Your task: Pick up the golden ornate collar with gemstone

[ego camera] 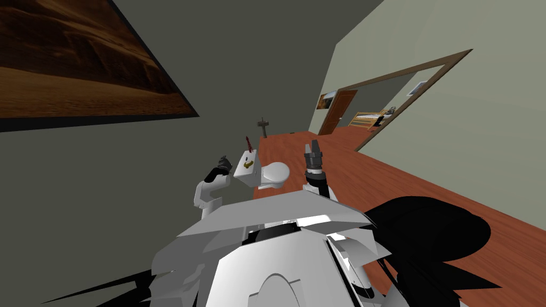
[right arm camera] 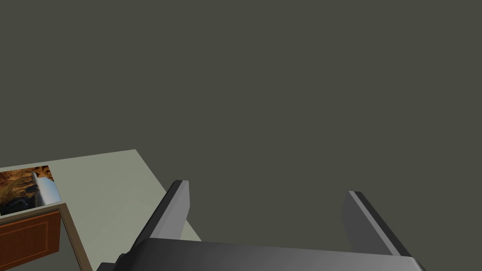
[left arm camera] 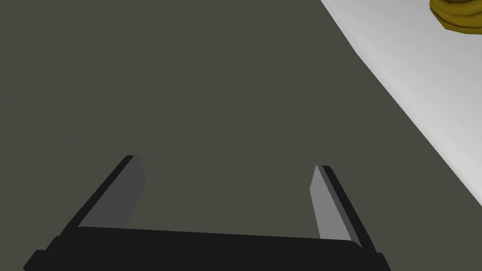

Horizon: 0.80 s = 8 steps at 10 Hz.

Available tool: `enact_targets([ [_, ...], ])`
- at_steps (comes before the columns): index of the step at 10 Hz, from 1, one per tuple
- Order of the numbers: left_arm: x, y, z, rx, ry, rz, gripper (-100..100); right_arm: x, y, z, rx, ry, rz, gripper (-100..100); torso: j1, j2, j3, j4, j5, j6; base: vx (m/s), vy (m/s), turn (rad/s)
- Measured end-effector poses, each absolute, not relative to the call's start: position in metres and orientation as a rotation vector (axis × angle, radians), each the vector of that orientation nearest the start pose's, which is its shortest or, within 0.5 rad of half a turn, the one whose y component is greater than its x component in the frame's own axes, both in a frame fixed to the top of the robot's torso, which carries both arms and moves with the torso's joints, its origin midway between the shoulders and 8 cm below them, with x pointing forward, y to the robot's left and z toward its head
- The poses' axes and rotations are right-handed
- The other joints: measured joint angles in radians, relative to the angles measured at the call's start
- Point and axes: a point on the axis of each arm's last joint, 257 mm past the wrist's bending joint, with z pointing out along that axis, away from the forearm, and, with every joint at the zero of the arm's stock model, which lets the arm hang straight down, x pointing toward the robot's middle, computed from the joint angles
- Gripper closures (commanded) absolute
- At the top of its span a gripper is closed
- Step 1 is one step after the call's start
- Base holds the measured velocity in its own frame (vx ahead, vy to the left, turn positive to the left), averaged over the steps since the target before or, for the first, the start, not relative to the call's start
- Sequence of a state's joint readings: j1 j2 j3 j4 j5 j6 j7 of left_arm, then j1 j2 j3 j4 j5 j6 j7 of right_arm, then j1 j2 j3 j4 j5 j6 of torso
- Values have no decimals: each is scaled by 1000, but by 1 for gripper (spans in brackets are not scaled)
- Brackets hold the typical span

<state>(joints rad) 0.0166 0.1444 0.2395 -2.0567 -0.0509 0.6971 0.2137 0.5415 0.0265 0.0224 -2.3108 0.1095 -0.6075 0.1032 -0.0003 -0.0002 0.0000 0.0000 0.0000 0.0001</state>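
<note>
The golden collar point(ego camera: 247, 166) lies on top of a white toilet tank point(ego camera: 251, 173) against the dark grey wall. In the left wrist view a piece of the golden collar point(left arm camera: 459, 16) shows on the white tank top point(left arm camera: 423, 80), off to one side of and beyond my fingers. My left gripper point(ego camera: 224, 161) hangs just left of the tank; the left gripper point(left arm camera: 228, 162) is open with only wall between its fingers. My right gripper point(ego camera: 313, 146) is raised to the right of the toilet bowl point(ego camera: 273, 174); the right gripper point(right arm camera: 268, 188) is open and holds nothing.
A thin dark red object point(ego camera: 248, 143) stands on the far end of the tank top. The dark grey wall point(ego camera: 133, 176) runs close on my left, with a large brown picture point(ego camera: 74, 64) on it. Red-brown floor point(ego camera: 426, 192) stretches right to a doorway point(ego camera: 394, 104). A small stand point(ego camera: 263, 127) is far down the wall.
</note>
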Motion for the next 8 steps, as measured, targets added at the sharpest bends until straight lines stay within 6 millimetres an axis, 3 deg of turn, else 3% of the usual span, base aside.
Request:
enact_targets([
  [8, 502, 388, -188, -1696, 1142, -849, -100, 319, -259, 44, 490, 609, 1168, 0, 0, 0, 0, 0, 0, 0, 1, 0, -1],
])
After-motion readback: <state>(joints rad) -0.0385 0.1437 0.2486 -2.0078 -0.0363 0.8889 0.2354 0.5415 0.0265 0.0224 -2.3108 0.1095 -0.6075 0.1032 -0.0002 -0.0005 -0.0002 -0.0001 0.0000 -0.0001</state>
